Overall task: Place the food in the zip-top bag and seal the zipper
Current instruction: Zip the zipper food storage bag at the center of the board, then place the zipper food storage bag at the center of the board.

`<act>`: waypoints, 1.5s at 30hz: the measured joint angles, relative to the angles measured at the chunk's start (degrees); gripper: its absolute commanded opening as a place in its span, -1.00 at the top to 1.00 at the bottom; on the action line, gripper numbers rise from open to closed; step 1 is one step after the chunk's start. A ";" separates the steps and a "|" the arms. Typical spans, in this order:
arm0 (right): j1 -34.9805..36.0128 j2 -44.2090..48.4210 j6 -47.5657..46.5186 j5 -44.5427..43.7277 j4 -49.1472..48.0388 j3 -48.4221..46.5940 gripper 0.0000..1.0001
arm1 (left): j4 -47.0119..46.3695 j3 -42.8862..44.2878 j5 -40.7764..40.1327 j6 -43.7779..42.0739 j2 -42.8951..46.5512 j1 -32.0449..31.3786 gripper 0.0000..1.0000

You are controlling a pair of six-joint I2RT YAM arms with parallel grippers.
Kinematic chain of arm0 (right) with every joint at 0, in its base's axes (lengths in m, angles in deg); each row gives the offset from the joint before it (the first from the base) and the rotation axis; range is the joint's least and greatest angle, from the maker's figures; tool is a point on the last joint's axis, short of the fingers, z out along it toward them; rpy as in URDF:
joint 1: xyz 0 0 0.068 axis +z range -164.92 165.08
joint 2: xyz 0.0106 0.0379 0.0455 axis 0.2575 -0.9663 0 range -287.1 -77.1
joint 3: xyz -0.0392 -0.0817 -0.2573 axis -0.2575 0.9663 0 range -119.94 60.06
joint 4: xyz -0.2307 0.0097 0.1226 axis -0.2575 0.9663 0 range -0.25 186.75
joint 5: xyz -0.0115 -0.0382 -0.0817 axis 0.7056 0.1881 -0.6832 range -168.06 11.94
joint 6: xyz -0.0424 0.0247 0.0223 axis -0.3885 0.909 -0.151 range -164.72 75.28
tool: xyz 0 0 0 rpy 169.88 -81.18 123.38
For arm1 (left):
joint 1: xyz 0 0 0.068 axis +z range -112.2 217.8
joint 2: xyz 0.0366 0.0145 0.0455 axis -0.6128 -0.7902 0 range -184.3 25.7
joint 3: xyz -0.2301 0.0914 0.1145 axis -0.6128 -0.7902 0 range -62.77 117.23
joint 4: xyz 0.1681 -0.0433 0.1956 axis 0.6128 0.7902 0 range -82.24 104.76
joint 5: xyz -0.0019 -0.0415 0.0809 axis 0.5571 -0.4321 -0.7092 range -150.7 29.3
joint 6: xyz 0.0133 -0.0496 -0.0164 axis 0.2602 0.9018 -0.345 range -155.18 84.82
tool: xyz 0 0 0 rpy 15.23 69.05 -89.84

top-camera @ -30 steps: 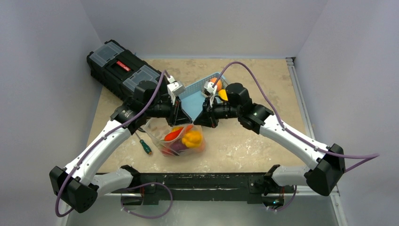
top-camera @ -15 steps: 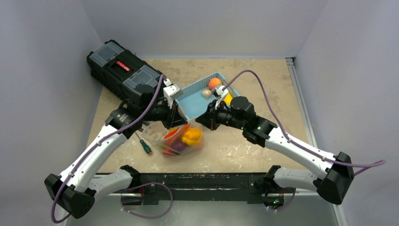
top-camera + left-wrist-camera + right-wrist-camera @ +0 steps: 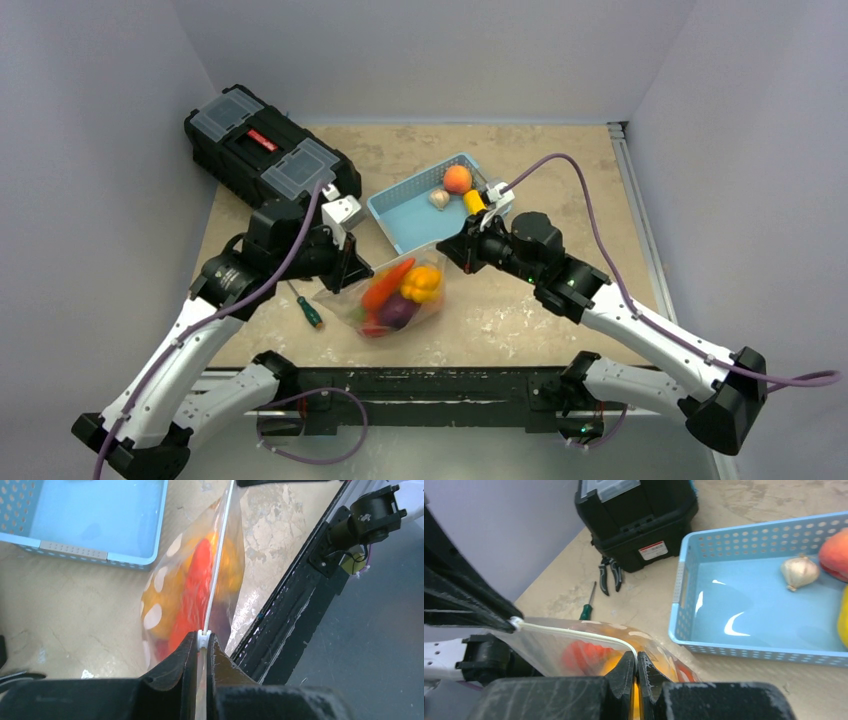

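The clear zip-top bag (image 3: 395, 300) hangs between my two grippers just above the table, holding red, yellow and purple food (image 3: 412, 285). My left gripper (image 3: 352, 275) is shut on the white zipper slider (image 3: 202, 640) at the bag's left end. My right gripper (image 3: 446, 250) is shut on the zipper strip (image 3: 574, 632) at the bag's right end. The strip runs between them (image 3: 220, 560) and bends down at my right gripper. An orange fruit (image 3: 457, 179), a garlic bulb (image 3: 439, 198) and a yellow piece (image 3: 473, 202) lie in the blue basket (image 3: 410, 215).
A black toolbox (image 3: 262, 148) stands at the back left. A green-handled screwdriver (image 3: 308, 308) lies left of the bag, and black pliers (image 3: 609, 572) lie near the toolbox. The black front rail (image 3: 430, 385) runs just below the bag.
Both grippers have moved apart, the left toward the near edge and the right away from it, with the bag staying about where it was. The left gripper has slid left along the zipper, and the strip now spans a wider gap.
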 measured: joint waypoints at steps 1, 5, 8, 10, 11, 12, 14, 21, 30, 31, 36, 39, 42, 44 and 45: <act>-0.24 0.37 -0.11 -0.44 0.28 0.11 1.00 | 0.96 0.00 -0.46 -0.26 0.79 0.00 1.00; -1.77 2.23 -0.66 -2.89 2.32 0.92 1.00 | 3.87 0.00 -2.43 -0.83 2.93 0.00 1.00; -3.54 3.19 -1.31 -4.59 4.48 1.14 1.00 | 5.97 0.00 -4.72 -0.96 3.39 -0.02 1.00; -5.16 3.78 -1.60 -5.75 6.01 1.14 1.00 | 7.13 0.00 -6.71 -0.92 3.72 -0.02 1.00; -5.84 4.02 -1.68 -6.34 6.51 1.14 1.00 | 7.48 0.00 -7.56 -0.90 3.98 0.00 1.00; -6.58 4.28 -1.70 -6.73 7.02 1.16 1.00 | 7.74 0.00 -8.46 -0.90 4.35 0.00 1.00; -7.76 4.72 -1.70 -7.52 7.96 1.16 1.00 | 7.93 0.00 -9.64 -0.87 5.07 -0.02 1.00; -8.52 6.16 -1.51 -8.50 11.96 1.16 1.00 | 7.50 0.00 -12.17 0.22 5.11 -0.13 0.15; -10.45 8.57 3.63 -26.14 22.21 0.28 1.00 | 9.16 2.86 -21.16 3.74 4.83 0.00 -0.37; -10.56 8.28 5.46 -29.44 24.30 -0.37 1.00 | 9.14 3.58 -21.51 3.76 5.18 0.00 -0.37; -18.32 6.91 12.68 -41.40 32.11 -1.73 1.00 | 8.48 5.55 -21.81 3.74 7.65 0.00 -0.38; -30.58 6.01 12.92 -41.42 31.89 -1.51 1.00 | 8.55 5.55 -21.38 3.72 9.27 0.00 -0.38; -45.27 4.09 12.24 -38.49 29.11 0.28 1.00 | 8.68 5.55 -20.79 3.82 10.05 0.00 -0.39; -52.57 2.86 11.67 -36.35 27.23 2.19 1.00 | 8.85 5.55 -20.20 4.11 10.54 0.00 -0.40; -56.08 2.16 11.63 -35.36 26.56 3.32 0.95 | 8.87 5.53 -19.87 4.20 10.93 0.00 -0.40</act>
